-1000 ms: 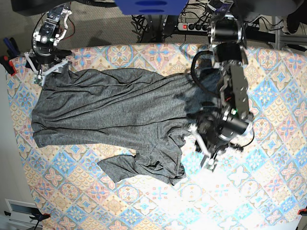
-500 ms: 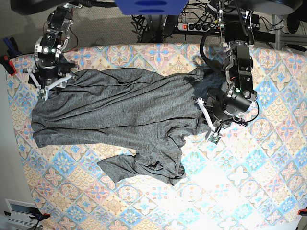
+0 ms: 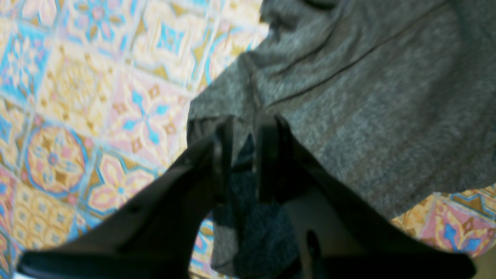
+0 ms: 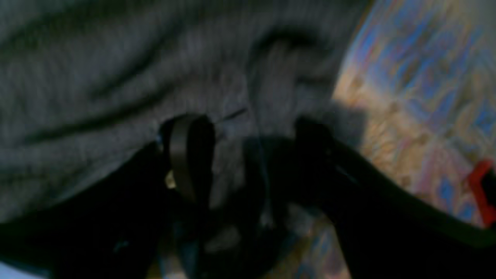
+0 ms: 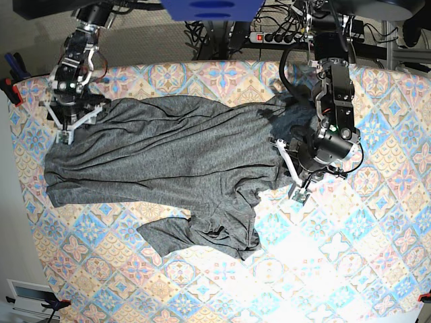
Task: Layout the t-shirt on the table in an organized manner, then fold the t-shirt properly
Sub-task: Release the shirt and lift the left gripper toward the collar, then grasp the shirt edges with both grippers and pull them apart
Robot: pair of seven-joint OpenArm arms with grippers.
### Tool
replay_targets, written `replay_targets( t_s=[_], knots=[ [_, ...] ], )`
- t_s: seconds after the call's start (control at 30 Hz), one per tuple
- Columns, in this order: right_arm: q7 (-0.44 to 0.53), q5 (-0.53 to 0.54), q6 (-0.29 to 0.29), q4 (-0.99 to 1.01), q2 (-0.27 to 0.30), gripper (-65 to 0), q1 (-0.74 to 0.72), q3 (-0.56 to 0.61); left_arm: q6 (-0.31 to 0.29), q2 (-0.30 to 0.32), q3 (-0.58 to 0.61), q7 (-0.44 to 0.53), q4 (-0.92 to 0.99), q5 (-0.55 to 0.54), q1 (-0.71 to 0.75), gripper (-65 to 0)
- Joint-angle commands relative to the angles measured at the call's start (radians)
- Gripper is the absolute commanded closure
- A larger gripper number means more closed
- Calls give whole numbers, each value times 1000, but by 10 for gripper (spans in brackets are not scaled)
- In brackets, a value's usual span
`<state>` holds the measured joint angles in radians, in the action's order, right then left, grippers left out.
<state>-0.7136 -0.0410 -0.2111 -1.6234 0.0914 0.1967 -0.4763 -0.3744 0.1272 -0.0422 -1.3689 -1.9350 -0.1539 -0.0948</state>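
Shirt [image 5: 168, 161] spread rumpled across desk [image 5: 377, 269], one sleeve bunched toward front. Left gripper [image 3: 244, 155] nearly shut above shirt edge. Right gripper [image 4: 248, 162] spread wide, jaws straddling fabric at shirt's far corner.

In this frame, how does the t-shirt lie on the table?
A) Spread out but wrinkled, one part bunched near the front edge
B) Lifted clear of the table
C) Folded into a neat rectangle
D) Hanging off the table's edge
A: the t-shirt is spread across the table, creased, with a crumpled flap toward the front.
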Motion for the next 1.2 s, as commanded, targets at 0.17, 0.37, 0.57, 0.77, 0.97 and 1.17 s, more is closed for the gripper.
replay_targets(
  t_s=[0.17,0.37,0.57,0.77,0.97,1.17],
  knots=[
    [-4,-7,-6,114,46,-345,-50,-11,2,1,-2,16,-17,-6,-18,-101],
    [38,-6,-6,262,130,-153,-53,-19,2,29,18,-16,-19,-13,5,-101],
    [74,-9,-6,418,186,-19,-131,-193,2,38,83,-20,-19,-5,31,-101],
    [76,-9,-6,467,238,0,-139,-206,2,38,87,-27,-19,-5,34,-101],
    [70,-9,-4,458,238,0,-139,-209,2,36,89,-27,-19,-11,34,-101],
    [41,-9,-4,458,235,-51,-136,-206,10,36,209,-27,-19,-3,34,-101]
  ],
)
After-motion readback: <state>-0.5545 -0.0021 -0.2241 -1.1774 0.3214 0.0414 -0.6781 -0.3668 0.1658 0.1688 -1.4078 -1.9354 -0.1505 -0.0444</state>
